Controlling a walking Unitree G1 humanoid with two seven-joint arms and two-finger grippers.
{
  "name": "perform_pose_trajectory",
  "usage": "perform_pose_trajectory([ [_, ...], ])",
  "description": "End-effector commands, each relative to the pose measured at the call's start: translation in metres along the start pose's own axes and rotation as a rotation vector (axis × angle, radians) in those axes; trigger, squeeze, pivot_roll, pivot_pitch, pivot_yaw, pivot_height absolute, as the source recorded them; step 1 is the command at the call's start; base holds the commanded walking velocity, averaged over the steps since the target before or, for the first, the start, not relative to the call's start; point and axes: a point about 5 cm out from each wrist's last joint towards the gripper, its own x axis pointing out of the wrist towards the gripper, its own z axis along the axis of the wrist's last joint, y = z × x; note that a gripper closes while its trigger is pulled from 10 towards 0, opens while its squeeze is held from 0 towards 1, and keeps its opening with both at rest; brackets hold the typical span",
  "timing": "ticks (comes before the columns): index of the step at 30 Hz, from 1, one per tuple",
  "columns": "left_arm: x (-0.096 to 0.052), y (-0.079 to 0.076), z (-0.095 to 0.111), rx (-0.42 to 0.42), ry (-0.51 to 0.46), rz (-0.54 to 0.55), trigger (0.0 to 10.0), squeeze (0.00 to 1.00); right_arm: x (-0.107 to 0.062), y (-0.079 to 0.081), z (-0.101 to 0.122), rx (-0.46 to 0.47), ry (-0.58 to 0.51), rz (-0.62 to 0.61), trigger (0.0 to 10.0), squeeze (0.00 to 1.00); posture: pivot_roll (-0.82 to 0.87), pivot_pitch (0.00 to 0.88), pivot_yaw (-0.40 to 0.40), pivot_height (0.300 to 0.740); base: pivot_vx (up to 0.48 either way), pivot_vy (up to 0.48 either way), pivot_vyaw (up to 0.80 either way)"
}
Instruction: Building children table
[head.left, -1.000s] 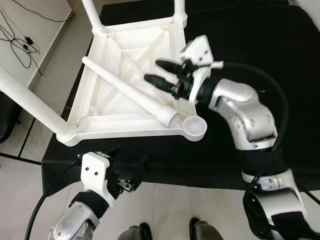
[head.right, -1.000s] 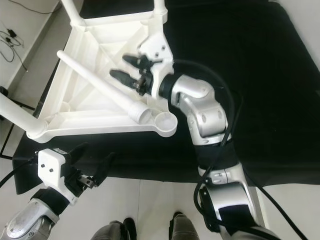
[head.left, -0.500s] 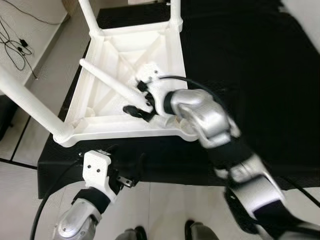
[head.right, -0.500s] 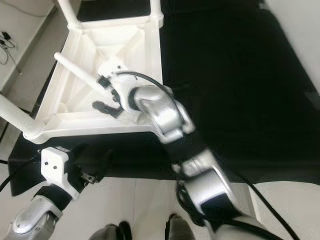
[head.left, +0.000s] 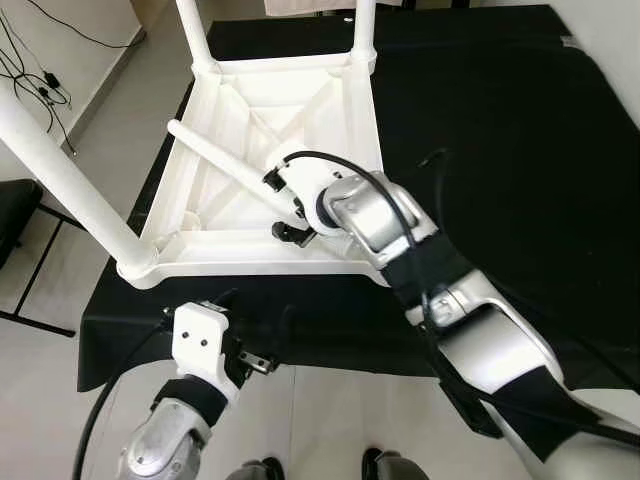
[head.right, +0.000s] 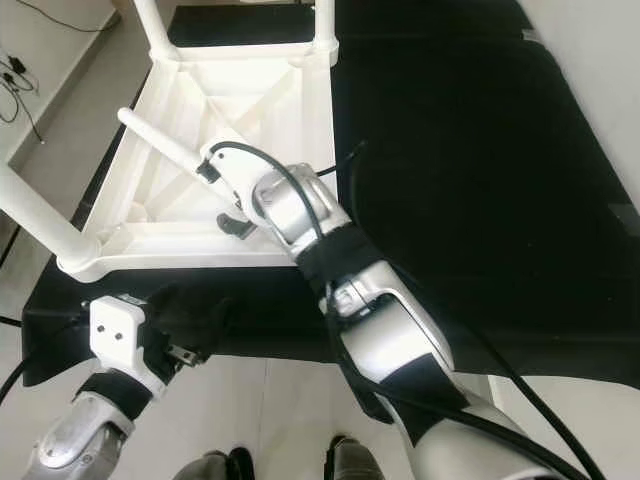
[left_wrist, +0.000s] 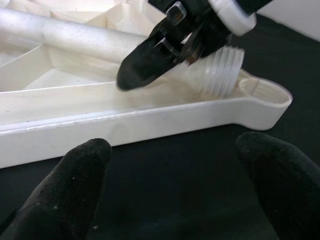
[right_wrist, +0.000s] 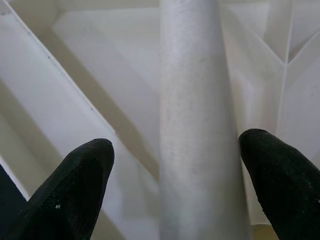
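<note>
— Where is the tabletop lying?

— The white tabletop (head.left: 330, 95) is lying upside down on the black cloth (head.left: 500, 150), with three legs already standing up from its corners. The loose leg (head.left: 215, 157) is lying slantwise across the ribbed underside, its threaded end (left_wrist: 220, 70) pointing at the empty corner socket (left_wrist: 262, 92).

— And the right gripper?

— The right gripper (right_wrist: 172, 182) is reaching down over the loose leg near that threaded end — fingers (right_wrist: 80, 175) spread either side of the tube, one touching it, not clamped.

— The left one?

— The left gripper (left_wrist: 175, 185) is hovering low by the table's near edge, fingers (left_wrist: 65, 180) wide apart, holding nothing.
</note>
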Motion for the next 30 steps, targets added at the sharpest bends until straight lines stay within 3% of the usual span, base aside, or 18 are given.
perform_pose_trajectory([
  [1,-0.002,0.000,-0.005,0.014,0.017,0.014,10.0,0.00,0.007,0.005,-0.007,-0.018,0.066,-0.010,3.6,0.00,-0.08,0.189,-0.013,0.740,0.000,0.000,0.00],
  [2,-0.002,0.000,-0.005,0.014,0.017,0.014,10.0,0.00,0.007,0.005,-0.007,-0.018,0.066,-0.010,3.6,0.00,-0.08,0.189,-0.013,0.740,0.000,0.000,0.00],
  [3,-0.002,-0.001,-0.005,0.013,0.015,0.015,10.0,0.00,0.009,0.005,-0.009,-0.027,0.079,-0.020,0.2,0.00,-0.08,0.189,-0.016,0.740,0.000,0.000,0.00],
  [4,-0.002,-0.001,-0.005,0.012,0.014,0.016,10.0,0.00,0.010,0.004,-0.012,-0.040,0.092,-0.031,0.0,0.00,-0.08,0.189,-0.016,0.740,0.000,0.000,0.00],
  [13,0.000,-0.002,-0.005,0.008,-0.001,0.020,10.0,0.00,0.011,-0.003,-0.026,-0.127,0.151,-0.062,0.0,0.00,-0.09,0.187,-0.018,0.740,0.000,0.000,0.00],
  [20,0.000,-0.002,-0.005,0.008,-0.003,0.020,10.0,0.00,0.010,-0.006,-0.026,-0.105,0.139,-0.068,0.0,0.00,-0.09,0.186,-0.016,0.740,0.000,0.000,0.00],
  [22,0.001,-0.001,-0.005,0.009,-0.003,0.018,10.0,0.00,0.008,-0.010,-0.023,-0.051,0.102,-0.073,0.0,0.00,-0.09,0.181,-0.011,0.740,0.000,0.000,0.00],
  [23,0.001,0.000,-0.005,0.012,-0.003,0.014,10.0,0.00,0.004,-0.021,-0.017,0.043,0.037,-0.084,0.0,0.00,-0.09,0.177,-0.007,0.740,0.000,0.000,0.00],
  [24,0.006,0.002,-0.003,0.014,-0.011,-0.002,10.0,0.00,-0.018,-0.065,-0.006,0.296,-0.178,-0.119,0.0,0.00,-0.10,0.168,0.003,0.740,0.000,0.000,0.00],
  [26,0.006,0.002,-0.003,0.014,-0.011,-0.002,10.0,0.00,-0.018,-0.065,-0.006,0.296,-0.178,-0.119,0.0,0.00,-0.10,0.168,0.003,0.740,0.000,0.000,0.00],
  [29,0.014,-0.001,0.003,0.006,-0.032,-0.051,10.0,0.00,-0.051,-0.118,-0.011,0.485,-0.384,-0.175,0.0,0.00,-0.11,0.157,0.019,0.740,0.000,0.000,0.00],
  [30,0.014,-0.001,0.003,0.006,-0.032,-0.051,10.0,0.00,-0.051,-0.118,-0.011,0.485,-0.384,-0.175,0.0,0.00,-0.11,0.157,0.019,0.740,0.000,0.000,0.00],
])
